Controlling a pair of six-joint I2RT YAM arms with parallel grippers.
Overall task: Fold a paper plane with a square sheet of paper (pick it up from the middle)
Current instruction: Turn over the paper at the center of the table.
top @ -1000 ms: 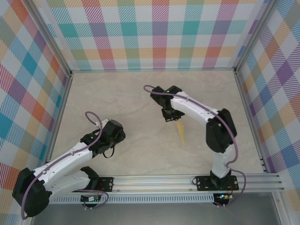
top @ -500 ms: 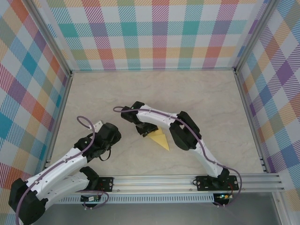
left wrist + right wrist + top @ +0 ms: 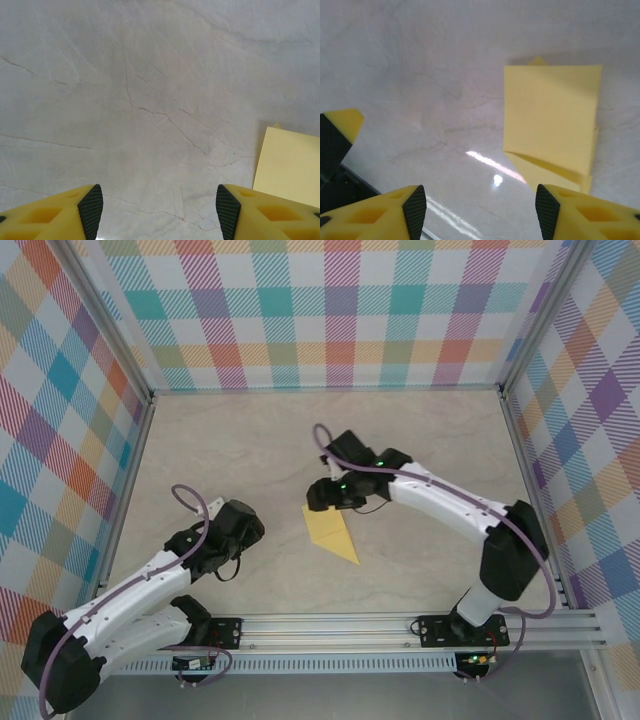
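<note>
We find the sheet of paper (image 3: 330, 532), yellow and partly folded, lying flat near the middle of the worktop (image 3: 220, 440). The right hand (image 3: 479, 207) hovers just beside its far edge, fingers spread, holding nothing. The left hand (image 3: 156, 210), likewise spread and empty, faces the paper from the left, apart from it.

L wrist view: paper (image 3: 290, 165) cut off at right edge, so full shape can't be told.

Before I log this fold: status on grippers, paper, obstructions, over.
Left gripper open, empty. Right gripper open, empty, beside the yellow paper. Paper partly folded, lying on table. Nothing in the way.
</note>
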